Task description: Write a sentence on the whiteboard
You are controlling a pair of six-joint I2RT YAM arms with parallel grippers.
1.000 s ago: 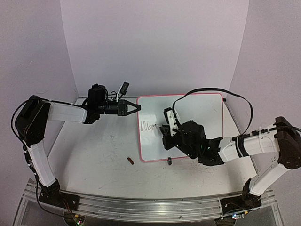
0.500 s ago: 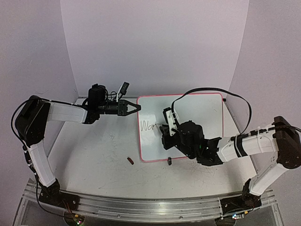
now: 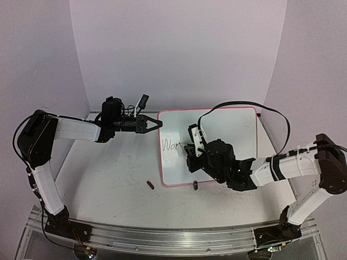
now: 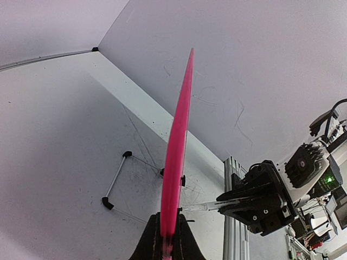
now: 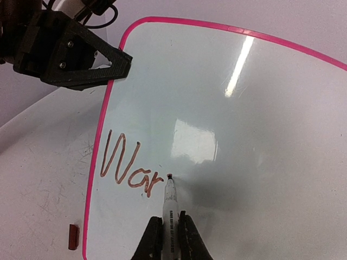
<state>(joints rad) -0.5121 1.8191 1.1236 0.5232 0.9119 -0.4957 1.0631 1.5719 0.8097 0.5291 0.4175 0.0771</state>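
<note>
Pale lilac walls (image 3: 179, 54) close in a scuffed light tabletop (image 3: 108, 179). The whiteboard (image 3: 233, 127) lies flat on it, right of centre and between the 2 arms, with a pink frame running round its edge.

The left gripper (image 3: 156, 124) is pinched narrow on that frame at the board's upper left corner. In the left wrist view the pink edge rises straight out of the closed fingers (image 4: 152, 246). The right gripper (image 5: 168, 238) is closed around a marker (image 5: 170, 201), point forward, with the tip touching the white surface just after the last stroke. 3 reddish letters (image 5: 127, 162) reading "War" sit near the board's left edge, about halfway down. A small red piece (image 3: 150, 185) lies on the table just off the lower left corner, apart from both arms. It may be the marker's cap, but it is too small to tell.

The step in hand looks like the writing itself, and early in it: 1 word is begun and most of the sentence is unwritten. The next move probably calls for a 4th letter just right of the "r", with the tip kept in light, even contact and on the same line. The left arm's pinch would have to keep the board from sliding under the strokes. The bare white to the right leaves plenty of room.
</note>
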